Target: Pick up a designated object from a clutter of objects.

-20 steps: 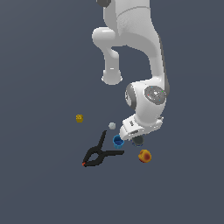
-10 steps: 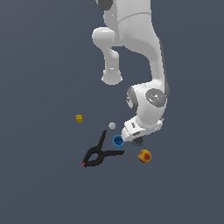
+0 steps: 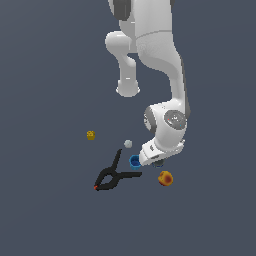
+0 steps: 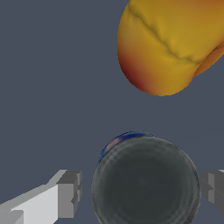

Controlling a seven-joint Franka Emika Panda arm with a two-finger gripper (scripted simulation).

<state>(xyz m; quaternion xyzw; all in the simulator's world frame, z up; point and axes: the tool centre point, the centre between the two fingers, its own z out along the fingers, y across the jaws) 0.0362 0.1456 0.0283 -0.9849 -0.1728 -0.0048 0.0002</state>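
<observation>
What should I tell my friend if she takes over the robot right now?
Gripper: open, low over the floor, one finger on each side of the dark grey cup, not closed on it yet.
Things: the grey cup sits by the blue cup, and the grey one's own printed side peeks out in the wrist view. The black clamp, white ball, orange-yellow piece and small yellow piece lie around.
Done: the gripper is lined up on the grey cup.
Left: close the fingers, then lift the cup.

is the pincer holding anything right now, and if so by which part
Nothing held yet. The pincer is open, its fingers on either side of the dark grey cup, with gaps showing between them and its rim.
</observation>
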